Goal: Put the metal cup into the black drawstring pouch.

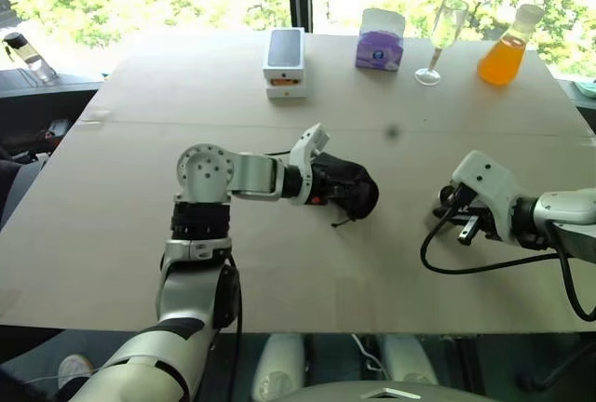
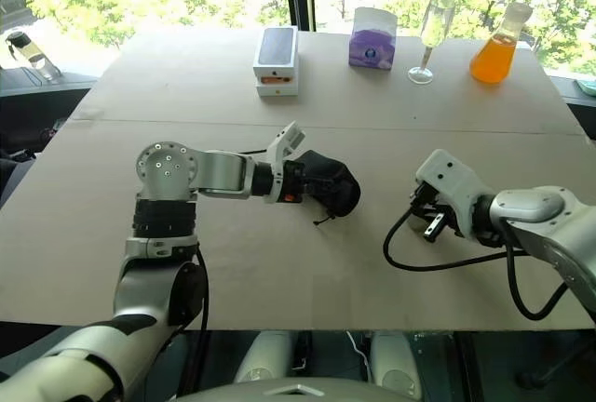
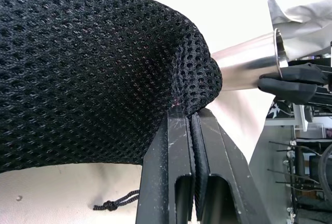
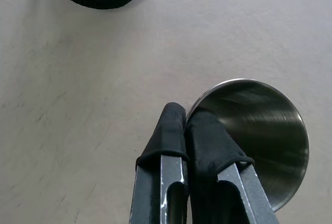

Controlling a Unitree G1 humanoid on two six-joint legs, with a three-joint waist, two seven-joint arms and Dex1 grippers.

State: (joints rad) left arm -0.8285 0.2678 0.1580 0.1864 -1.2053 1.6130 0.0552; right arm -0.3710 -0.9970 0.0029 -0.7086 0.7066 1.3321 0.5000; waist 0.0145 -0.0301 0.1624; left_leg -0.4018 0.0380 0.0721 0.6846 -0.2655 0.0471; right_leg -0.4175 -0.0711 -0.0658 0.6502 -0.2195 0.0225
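The black drawstring pouch (image 1: 346, 188) is held near table (image 1: 140, 234) centre, its mesh edge pinched between the closed fingers of the left gripper (image 3: 191, 117); its knotted cord (image 3: 115, 202) trails on the tabletop; the metal cup (image 4: 259, 136) is found at about 4 o'clock from centre, well apart from the pouch, its rim clamped by the right gripper (image 4: 188, 120) (one finger inside, one outside); from about 12 to 2 o'clock are seen a phone box (image 1: 285, 62), tissue pack (image 1: 380, 39), glass flute (image 1: 442, 39) and orange flask (image 1: 507, 48).

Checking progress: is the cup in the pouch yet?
Not yet. The cup is outside the pouch, its rim pinched by the right gripper, with bare table between them.
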